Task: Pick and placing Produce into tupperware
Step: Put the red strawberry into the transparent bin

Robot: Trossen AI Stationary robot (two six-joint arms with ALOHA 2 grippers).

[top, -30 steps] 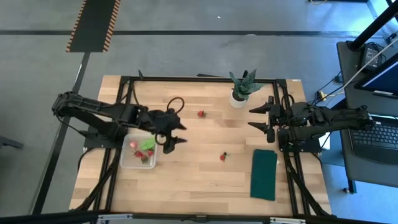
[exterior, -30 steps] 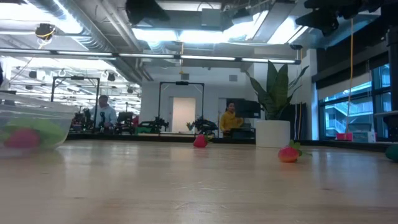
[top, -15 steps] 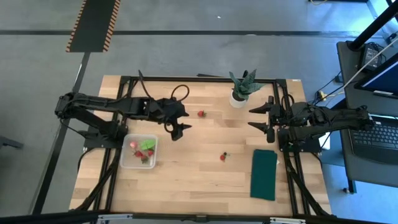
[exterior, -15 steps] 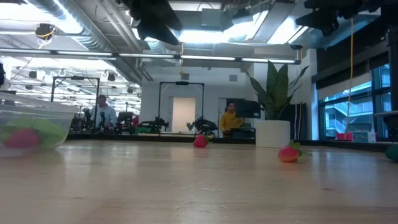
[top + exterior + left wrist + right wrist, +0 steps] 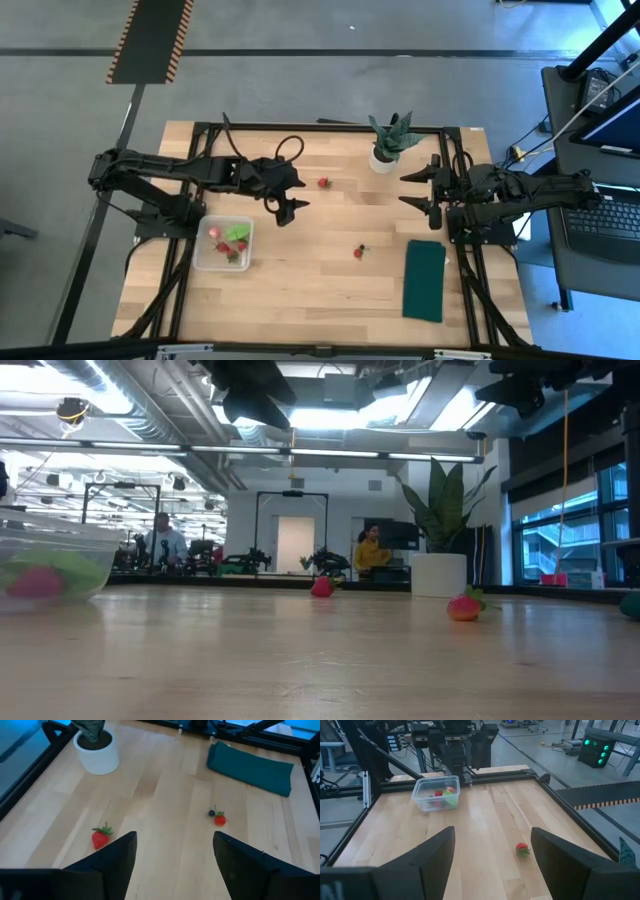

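The clear tupperware (image 5: 223,243) sits at the table's left, holding red strawberry pieces and a light green leafy piece; it also shows in the right wrist view (image 5: 436,793) and the low view (image 5: 50,565). One strawberry (image 5: 323,182) lies on the wood toward the far edge, just right of my left gripper (image 5: 298,195), which is open and empty above the table. It also shows in the left wrist view (image 5: 100,838). Another strawberry (image 5: 357,252) lies mid-table with a small dark round piece (image 5: 212,812) beside it. My right gripper (image 5: 405,188) waits open at the right.
A spiky potted plant in a white pot (image 5: 390,145) stands at the far edge. A dark green cloth (image 5: 425,280) lies at the near right. A black frame rail (image 5: 320,126) runs around the table. People show in the room behind.
My left gripper has gone from over the tupperware's right side toward the table's far edge and a little right, to a spot beside the far strawberry, then has kept still. It has stayed open and empty.
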